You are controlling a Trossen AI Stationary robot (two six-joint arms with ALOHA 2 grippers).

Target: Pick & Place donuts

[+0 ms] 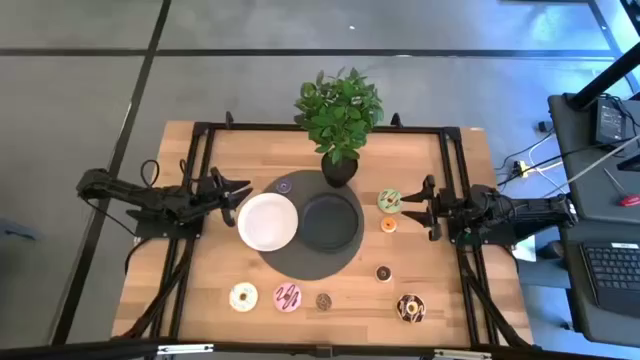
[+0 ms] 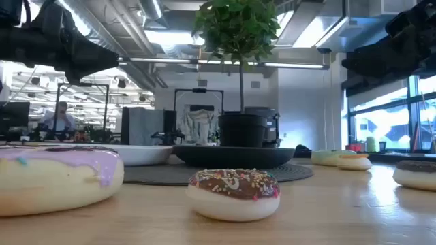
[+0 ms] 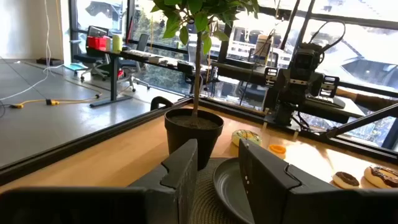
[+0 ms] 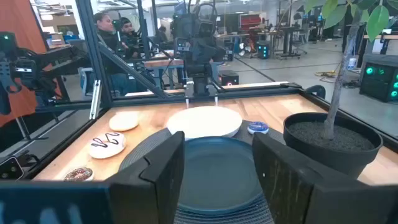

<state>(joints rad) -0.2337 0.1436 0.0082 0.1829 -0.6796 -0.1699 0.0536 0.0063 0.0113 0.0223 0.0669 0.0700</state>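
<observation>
Several donuts lie flat on the wooden table. A green one (image 1: 390, 200) and a small orange one (image 1: 389, 224) lie just in front of my right gripper (image 1: 415, 207), which is open and empty at the table's right. A small purple one (image 1: 284, 185) lies near my left gripper (image 1: 232, 200), open and empty at the left beside the white plate (image 1: 268, 221). Near the front edge lie a cream donut (image 1: 243, 296), a pink one (image 1: 288, 296), a chocolate mini (image 1: 323, 300), a small chocolate one (image 1: 383, 272) and a larger chocolate one (image 1: 410, 308).
A black plate (image 1: 330, 221) and the white plate sit on a round dark mat (image 1: 300, 262) at the table's middle. A potted plant (image 1: 340, 165) stands behind them at the far side. Black frame rails (image 1: 455, 180) run along the table's sides. People sit in the room beyond (image 4: 109, 28).
</observation>
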